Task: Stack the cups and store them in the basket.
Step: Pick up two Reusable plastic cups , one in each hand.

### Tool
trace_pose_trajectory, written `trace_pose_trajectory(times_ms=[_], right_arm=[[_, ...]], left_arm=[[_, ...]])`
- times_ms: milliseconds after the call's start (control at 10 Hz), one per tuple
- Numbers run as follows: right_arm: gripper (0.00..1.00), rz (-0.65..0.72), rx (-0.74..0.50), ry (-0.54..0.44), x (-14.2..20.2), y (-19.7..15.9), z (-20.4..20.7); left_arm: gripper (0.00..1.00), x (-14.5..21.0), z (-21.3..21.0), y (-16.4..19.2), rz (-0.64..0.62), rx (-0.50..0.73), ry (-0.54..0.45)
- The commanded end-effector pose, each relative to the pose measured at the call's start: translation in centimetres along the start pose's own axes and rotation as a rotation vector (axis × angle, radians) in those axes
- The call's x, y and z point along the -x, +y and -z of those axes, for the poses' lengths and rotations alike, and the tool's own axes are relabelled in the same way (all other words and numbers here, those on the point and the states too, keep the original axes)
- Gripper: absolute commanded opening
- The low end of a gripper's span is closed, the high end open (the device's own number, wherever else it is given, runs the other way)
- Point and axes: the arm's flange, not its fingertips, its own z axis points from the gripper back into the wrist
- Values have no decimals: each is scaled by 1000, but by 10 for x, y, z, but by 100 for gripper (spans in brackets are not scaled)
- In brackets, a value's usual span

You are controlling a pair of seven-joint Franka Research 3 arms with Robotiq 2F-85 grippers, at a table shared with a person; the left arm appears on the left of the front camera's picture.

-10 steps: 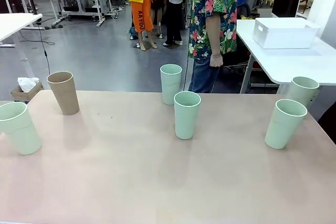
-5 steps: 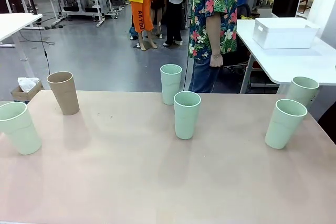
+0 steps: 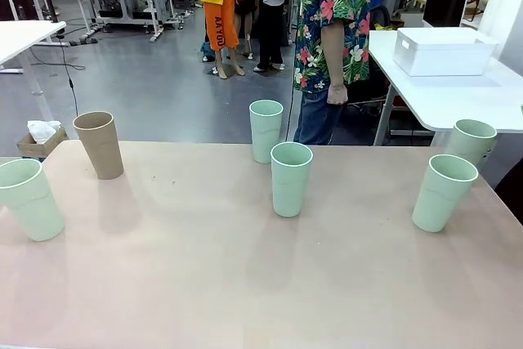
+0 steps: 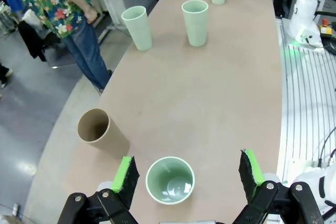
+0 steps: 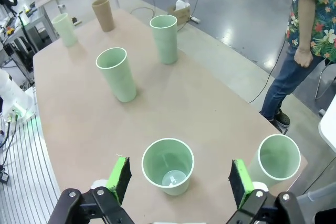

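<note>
Five mint cups and one tan cup (image 3: 98, 145) stand upright and apart on the table. From left to right the mint cups are a far-left one (image 3: 29, 199), two near the middle (image 3: 265, 130) (image 3: 291, 177), and two at the right (image 3: 443, 192) (image 3: 472, 141). My left gripper (image 4: 187, 170) hangs open above the far-left mint cup (image 4: 169, 180), beside the tan cup (image 4: 100, 132). My right gripper (image 5: 180, 179) hangs open above a right-hand mint cup (image 5: 168, 165), with another (image 5: 275, 160) next to it. The white basket (image 3: 441, 51) sits on a separate white table at the back right.
A person in a flowered shirt (image 3: 331, 22) stands at the table's far edge, one hand (image 3: 336, 93) hanging down. The pink-beige tabletop (image 3: 245, 284) is bare toward the front. The right arm's white base (image 4: 310, 3) stands beside the table.
</note>
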Motion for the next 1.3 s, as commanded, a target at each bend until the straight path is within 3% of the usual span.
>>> trace_pose_trajectory(times_ms=[0, 1200], right_arm=[[100, -23, -5, -25, -1, -3, 1], [100, -23, -5, -25, -1, -3, 1]], left_arm=[[100, -1, 0, -1, 20, 0, -27], [100, -1, 0, -1, 20, 0, -27]])
